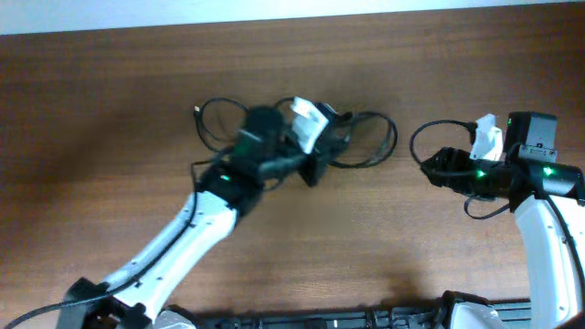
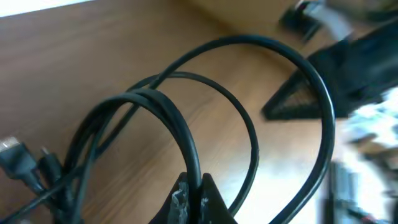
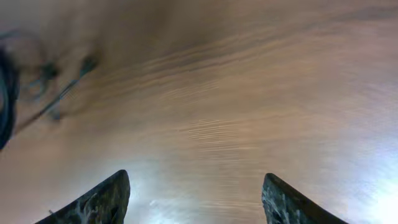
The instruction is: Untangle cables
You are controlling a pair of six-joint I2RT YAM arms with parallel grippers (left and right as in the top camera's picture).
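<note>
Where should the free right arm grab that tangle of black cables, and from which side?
The wide loop at the right end of the cables: it hangs open from the left gripper, nearest that arm. Come straight down, jaws astride the strand. That is probably easier than the knotted middle.

No words, numbers or signs can be read in any view. The white piece point(image 1: 309, 122) at the top middle and the other white piece point(image 1: 486, 137) at the right are too blurry.
</note>
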